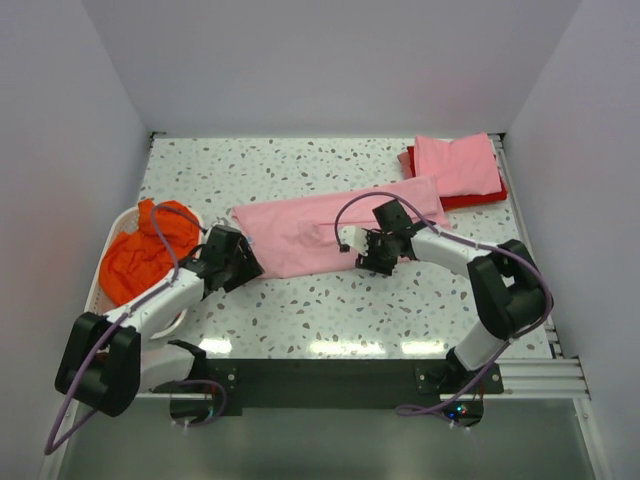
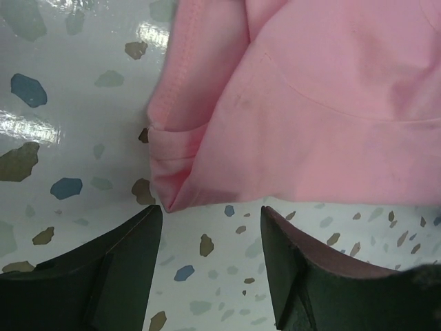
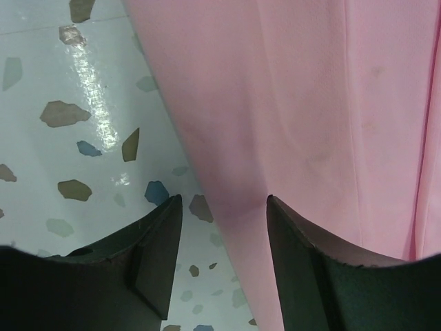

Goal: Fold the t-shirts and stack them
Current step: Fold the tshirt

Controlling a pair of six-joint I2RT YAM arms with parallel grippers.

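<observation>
Left gripper (image 1: 235, 262) sits low at the near-left end of the light pink t-shirt (image 1: 320, 225), jaws parted about halfway and nothing between them; on its wrist view the hemmed corner of the shirt (image 2: 310, 103) lies just beyond the tips of the left gripper (image 2: 210, 214), apart from the pads. Over to the right gripper (image 1: 372, 250), down at the shirt's near edge towards the other end. Its jaws also stand open and grip nothing, with the cloth's edge (image 3: 310, 103) running right through the gap of the right gripper (image 3: 224, 200), one finger over fabric, the other over bare table (image 1: 300, 320).

The shirt itself lies as a long band across the middle of the table, folded lengthwise, angled from near left to far right. At the far right corner a folded pink t-shirt (image 1: 455, 165) rests on a red t-shirt (image 1: 470, 202), and an orange t-shirt (image 1: 140, 255) lies bunched in the laundry basket (image 1: 113, 232) on the left.

Handling call: this is light, limp cotton that will sag and slide on the glossy top, and layers can peel apart. My read is that each arm wants a pinch through every layer at its own end, the left on that stitched corner, the right on the near edge, lifting together so the band stays taut
</observation>
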